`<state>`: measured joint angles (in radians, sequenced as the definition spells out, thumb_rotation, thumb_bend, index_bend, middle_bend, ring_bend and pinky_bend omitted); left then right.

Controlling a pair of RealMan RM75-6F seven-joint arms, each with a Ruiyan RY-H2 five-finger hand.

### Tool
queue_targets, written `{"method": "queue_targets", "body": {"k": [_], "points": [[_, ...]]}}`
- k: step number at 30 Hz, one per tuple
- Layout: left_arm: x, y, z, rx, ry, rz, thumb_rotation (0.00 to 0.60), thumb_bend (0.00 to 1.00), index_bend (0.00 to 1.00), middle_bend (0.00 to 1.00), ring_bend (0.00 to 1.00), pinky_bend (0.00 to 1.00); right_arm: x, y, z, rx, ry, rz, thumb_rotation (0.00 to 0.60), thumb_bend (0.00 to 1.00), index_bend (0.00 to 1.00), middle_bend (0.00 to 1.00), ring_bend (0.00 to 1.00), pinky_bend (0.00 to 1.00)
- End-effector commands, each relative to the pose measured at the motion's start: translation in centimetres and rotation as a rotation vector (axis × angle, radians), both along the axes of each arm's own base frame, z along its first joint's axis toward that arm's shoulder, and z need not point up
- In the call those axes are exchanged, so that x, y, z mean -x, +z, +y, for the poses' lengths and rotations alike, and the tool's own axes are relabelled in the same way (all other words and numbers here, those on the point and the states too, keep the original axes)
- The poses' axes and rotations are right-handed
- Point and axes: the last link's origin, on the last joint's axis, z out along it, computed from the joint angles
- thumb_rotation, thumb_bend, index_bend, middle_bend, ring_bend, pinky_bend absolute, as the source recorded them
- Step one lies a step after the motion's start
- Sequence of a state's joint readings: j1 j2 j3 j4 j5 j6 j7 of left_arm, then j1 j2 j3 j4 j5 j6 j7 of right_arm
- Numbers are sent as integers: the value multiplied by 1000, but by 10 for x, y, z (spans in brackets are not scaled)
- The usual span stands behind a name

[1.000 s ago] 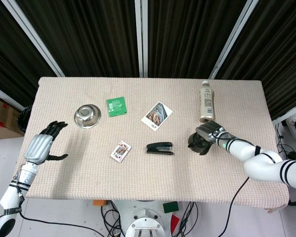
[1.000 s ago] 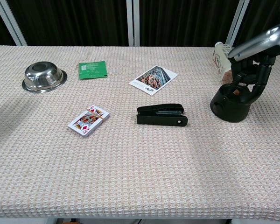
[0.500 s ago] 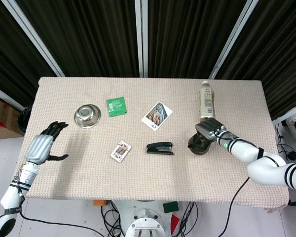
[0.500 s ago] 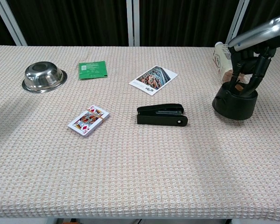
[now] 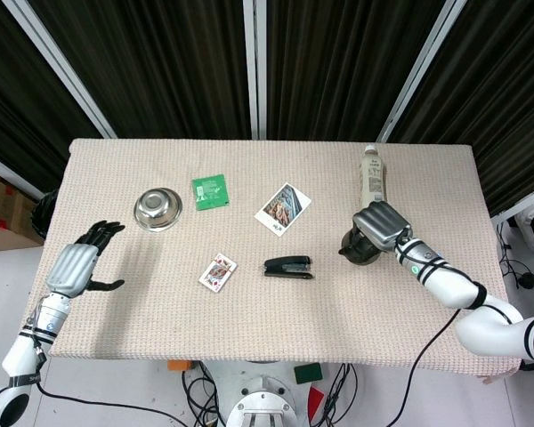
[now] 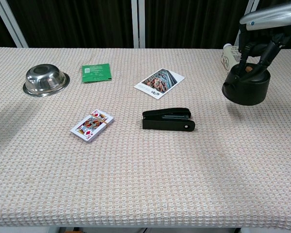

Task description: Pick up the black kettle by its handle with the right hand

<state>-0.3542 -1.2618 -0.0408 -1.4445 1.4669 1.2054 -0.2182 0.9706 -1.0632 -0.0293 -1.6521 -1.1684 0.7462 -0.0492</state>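
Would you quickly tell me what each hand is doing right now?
Left hand: open, fingers spread, holding nothing.
Right hand: grips the black kettle from above, lifted off the table.

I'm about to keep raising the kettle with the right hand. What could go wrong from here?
1. The black kettle hangs from the right hand by fingers hooked at its top; it could swing or slip.
2. The bottle lies just behind; a swing could knock it.
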Motion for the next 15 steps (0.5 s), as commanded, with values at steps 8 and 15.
{"method": "queue_targets", "body": {"k": [8, 15], "points": [[3, -3, 1, -16, 2, 10, 600, 61, 118, 76, 46, 236, -1, 5, 3, 90, 52, -159, 454, 92, 1000, 1000, 1000, 486], [3, -7, 1, -12, -1, 19, 600, 61, 118, 76, 46, 236, 1, 6, 1, 136, 67, -237, 465, 143, 1000, 1000, 1000, 545]]}}
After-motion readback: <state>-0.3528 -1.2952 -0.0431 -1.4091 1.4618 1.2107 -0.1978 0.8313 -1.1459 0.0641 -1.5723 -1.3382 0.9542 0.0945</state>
